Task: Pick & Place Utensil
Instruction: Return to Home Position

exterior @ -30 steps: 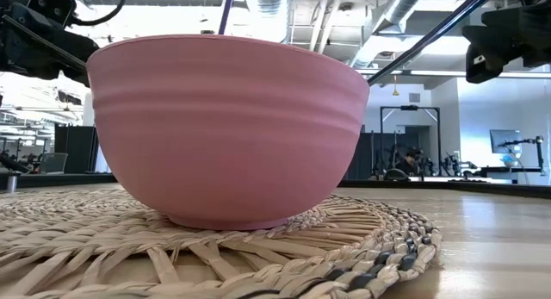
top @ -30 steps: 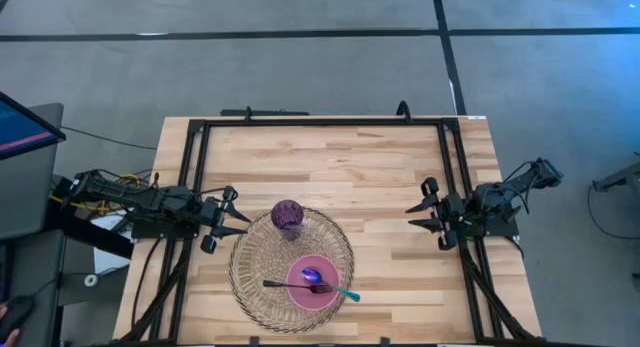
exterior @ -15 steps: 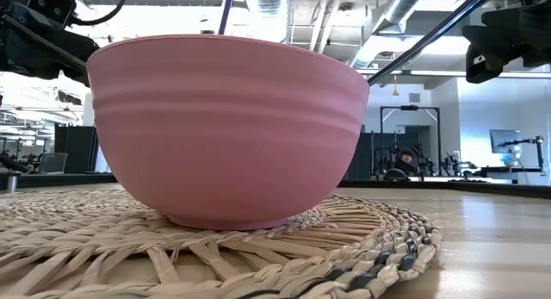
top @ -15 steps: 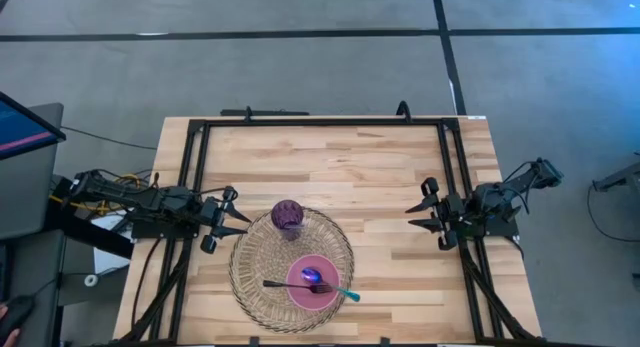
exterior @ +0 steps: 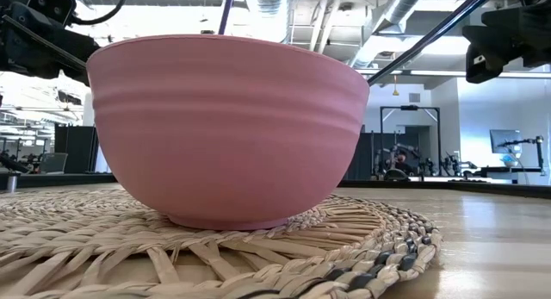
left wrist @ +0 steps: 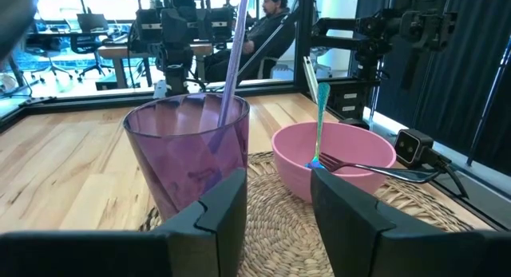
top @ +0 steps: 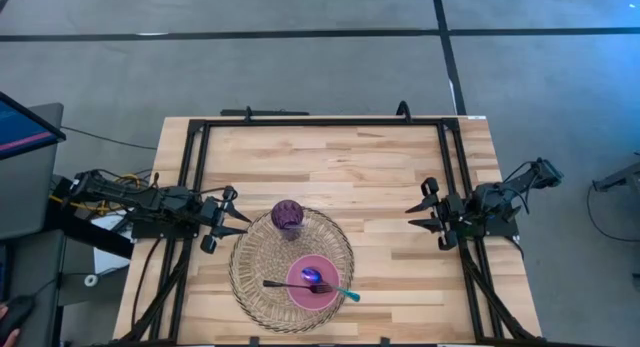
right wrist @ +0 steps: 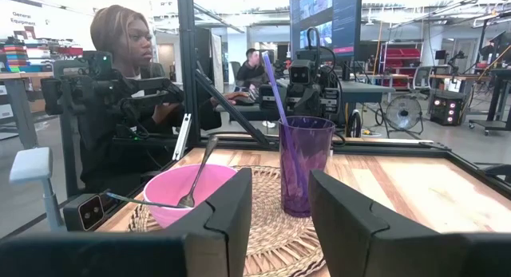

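Note:
A pink bowl (top: 312, 283) sits on a round woven mat (top: 262, 259) near the table's near edge. A dark fork (top: 290, 284) and a teal-handled spoon (top: 338, 292) lean in the bowl, their handles resting over its rim. A purple cup (top: 288, 216) with a straw stands on the mat's far part. My left gripper (top: 236, 223) hovers open at the table's left side, just left of the cup. My right gripper (top: 420, 217) hovers open at the right side, far from the mat.
A black frame (top: 320, 121) runs around the tabletop's edge. Bare wood (top: 380, 177) lies between the mat and the far and right sides. Beyond the table, a person (right wrist: 128, 93) sits at a desk, seen in the right wrist view.

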